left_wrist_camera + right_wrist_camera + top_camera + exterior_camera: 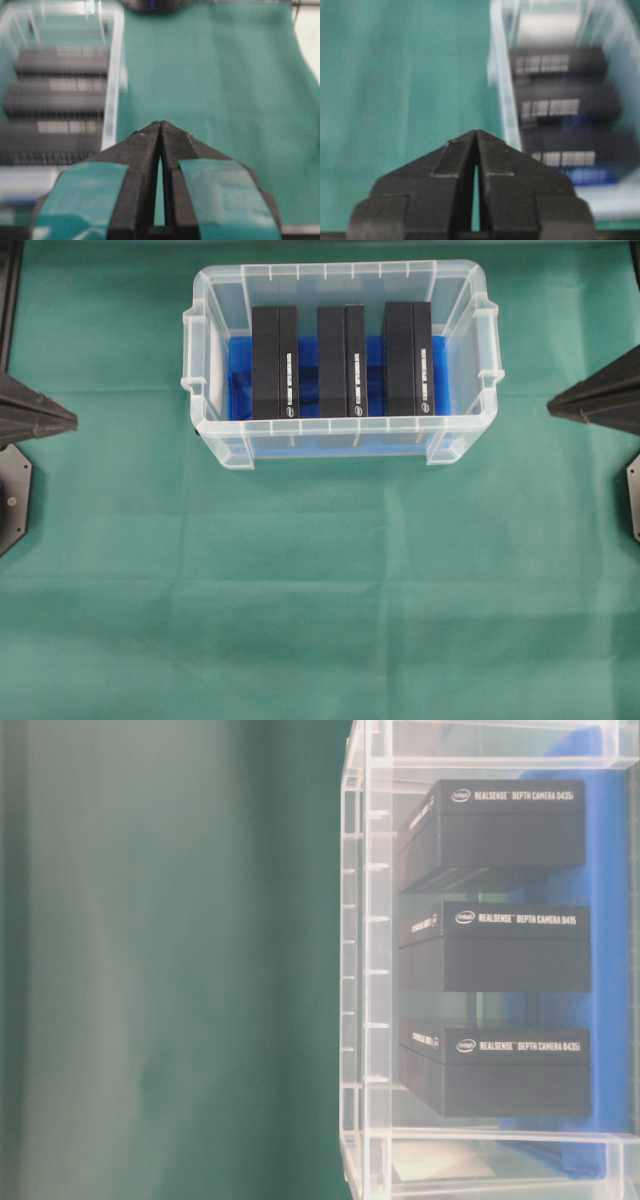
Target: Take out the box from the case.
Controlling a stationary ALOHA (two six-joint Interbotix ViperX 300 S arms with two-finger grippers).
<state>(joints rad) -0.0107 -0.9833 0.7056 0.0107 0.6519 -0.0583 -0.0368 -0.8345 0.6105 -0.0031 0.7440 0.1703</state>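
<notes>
1. We count three black boxes: left box (274,362), middle box (342,361), right box (408,358). One case (212,430), two grippers.
2. The case is a clear plastic tub with a blue lining (240,380); it sits on the green cloth (320,600), toward the far side in the overhead view.
3. All three boxes stand on edge inside the case, side by side in a row with narrow gaps between them. White lettering shows on each.
4. Left gripper (160,125): jaws pressed together, nothing held, over the cloth and well apart from the case.
5. Right gripper (476,134): jaws likewise together, empty, beside the case wall, not touching.
</notes>
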